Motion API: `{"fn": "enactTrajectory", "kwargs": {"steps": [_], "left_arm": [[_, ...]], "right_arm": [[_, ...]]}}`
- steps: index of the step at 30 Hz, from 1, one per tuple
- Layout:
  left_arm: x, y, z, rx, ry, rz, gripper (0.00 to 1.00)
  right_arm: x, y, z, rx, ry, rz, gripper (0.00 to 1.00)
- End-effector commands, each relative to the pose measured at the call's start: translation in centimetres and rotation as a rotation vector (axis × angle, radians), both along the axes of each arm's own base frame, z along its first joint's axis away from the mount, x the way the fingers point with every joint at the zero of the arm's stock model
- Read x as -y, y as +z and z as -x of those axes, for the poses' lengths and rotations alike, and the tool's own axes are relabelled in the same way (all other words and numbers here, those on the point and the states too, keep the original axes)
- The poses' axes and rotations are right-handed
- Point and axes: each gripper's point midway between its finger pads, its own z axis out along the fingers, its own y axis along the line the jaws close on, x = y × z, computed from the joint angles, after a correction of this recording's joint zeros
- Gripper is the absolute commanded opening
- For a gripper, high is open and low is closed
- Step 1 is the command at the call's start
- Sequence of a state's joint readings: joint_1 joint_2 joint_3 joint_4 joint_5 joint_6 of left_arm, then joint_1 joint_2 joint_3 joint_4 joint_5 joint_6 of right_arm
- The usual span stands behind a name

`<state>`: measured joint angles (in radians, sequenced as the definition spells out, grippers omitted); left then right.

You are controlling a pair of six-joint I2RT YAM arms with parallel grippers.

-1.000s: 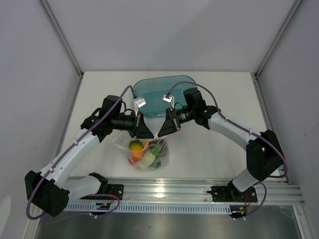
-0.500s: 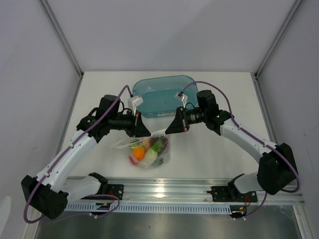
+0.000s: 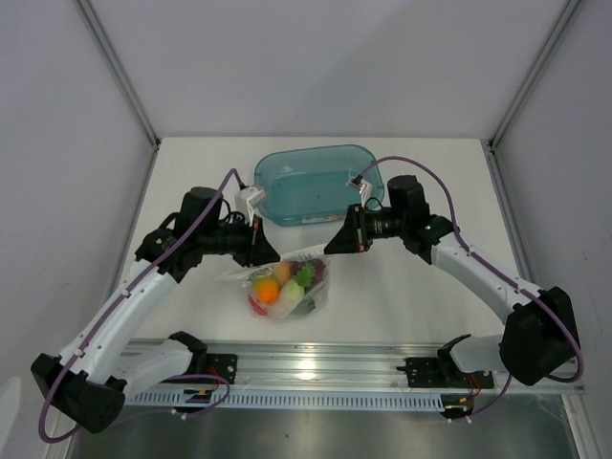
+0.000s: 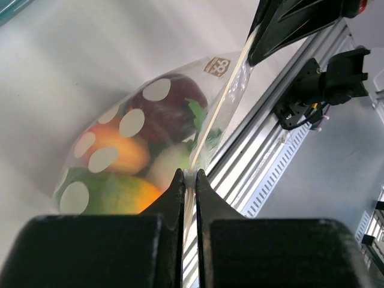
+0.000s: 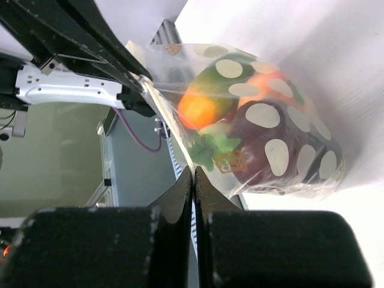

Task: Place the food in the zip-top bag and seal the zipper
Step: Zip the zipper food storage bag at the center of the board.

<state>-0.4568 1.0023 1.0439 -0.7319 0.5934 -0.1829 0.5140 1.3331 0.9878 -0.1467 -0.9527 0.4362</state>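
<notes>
The clear zip-top bag point(image 3: 287, 287), printed with white dots, hangs between my two grippers just above the table. It holds the food point(image 3: 279, 285): orange, green, dark purple and pale pieces. My left gripper point(image 3: 271, 256) is shut partway along the bag's mouth edge. My right gripper point(image 3: 330, 247) is shut on the right end. In the left wrist view the zipper point(image 4: 221, 103) runs taut from my left gripper point(image 4: 188, 174) up to the right gripper's fingers point(image 4: 282, 30). In the right wrist view my right gripper point(image 5: 193, 171) pinches the bag point(image 5: 264, 138).
A teal translucent tub point(image 3: 311, 180) stands just behind both grippers at the table's back middle. The aluminium rail point(image 3: 316, 368) with the arm bases runs along the near edge, below the bag. White walls close in the table's left and right.
Both grippers have moved apart along the bag's mouth, the left one leftward and the right one rightward. The mouth edge is now drawn out straighter between them.
</notes>
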Motion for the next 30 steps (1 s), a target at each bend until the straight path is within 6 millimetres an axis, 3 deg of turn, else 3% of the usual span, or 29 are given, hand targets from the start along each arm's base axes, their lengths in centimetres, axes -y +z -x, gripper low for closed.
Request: {"fn": "enactTrajectory", "kwargs": {"steps": [1, 13, 23, 30], "left_arm": [[-1.7, 0.2, -0.2, 0.027, 0.085, -0.057, 0.01], [-4.2, -0.4, -0.5, 0.039, 0.22, -0.143, 0.04], [-6.7, -1.7, -0.2, 0.039, 0.323, -0.235, 0.06], [-8.5, -2.3, -0.4, 0.04, 0.405, -0.304, 0.13]], "right_arm": [[1.4, -0.1, -1.5, 0.028, -0.097, 0.038, 0.0], [4.6, -0.4, -3.6, 0.014, -0.257, 0.097, 0.0], [6.3, -1.2, -3.9, -0.022, -0.319, 0.13, 0.0], [7.1, -1.4, -4.0, -0.03, -0.339, 0.138, 0.0]]}}
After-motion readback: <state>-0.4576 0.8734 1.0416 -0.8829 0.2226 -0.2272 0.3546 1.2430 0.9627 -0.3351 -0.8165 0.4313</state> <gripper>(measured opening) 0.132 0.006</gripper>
